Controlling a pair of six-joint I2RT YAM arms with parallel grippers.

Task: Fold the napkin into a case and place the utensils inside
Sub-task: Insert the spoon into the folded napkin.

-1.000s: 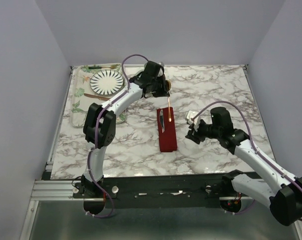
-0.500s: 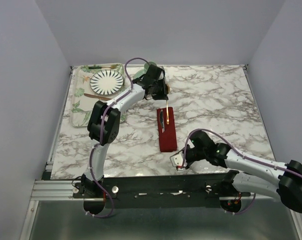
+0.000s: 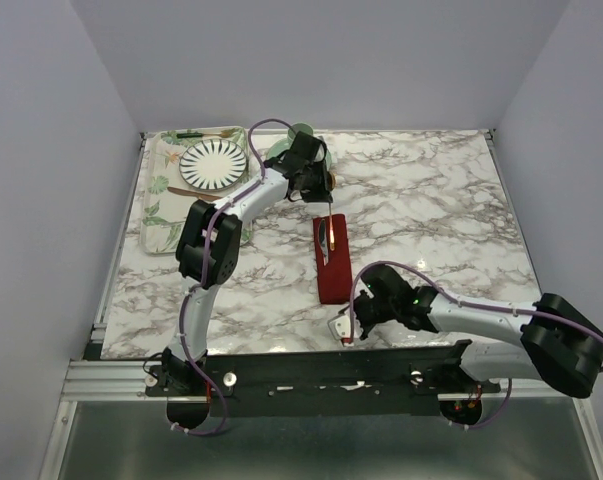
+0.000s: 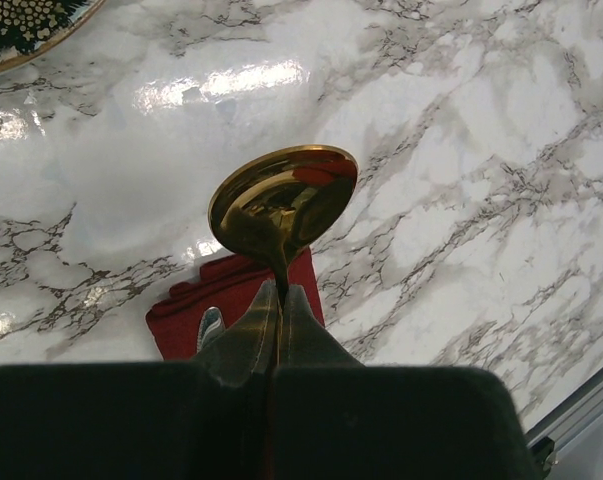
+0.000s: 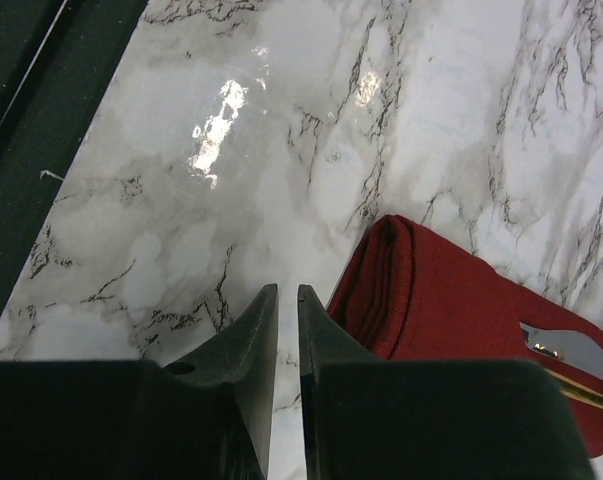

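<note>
Napkin cloth, dark red, lay folded into a long narrow case [image 3: 333, 265] in the middle of the marble table [image 3: 431, 190]. One short end pointed at the arms and the other pointed away. A silver knife [image 3: 324, 240] lay on the far half of the case, with its blade showing on the red cloth.

The left gripper [image 3: 326, 190] hung over the far end of the case. Its fingers were pinched tight on the thin handle of a shiny gold spoon [image 4: 281, 200]. The round bowl of the spoon stuck out past the fingertips, with the handle right by the knife. I could not tell if the spoon touched the cloth.

The right gripper [image 5: 286, 295] was low by the near end of the case, just beside its corner. Its two fingers were almost together, with only a thin gap between them, and they held nothing.

A striped plate [image 3: 213, 163] sat on a leafy tray [image 3: 156, 215] in the far left corner.
</note>
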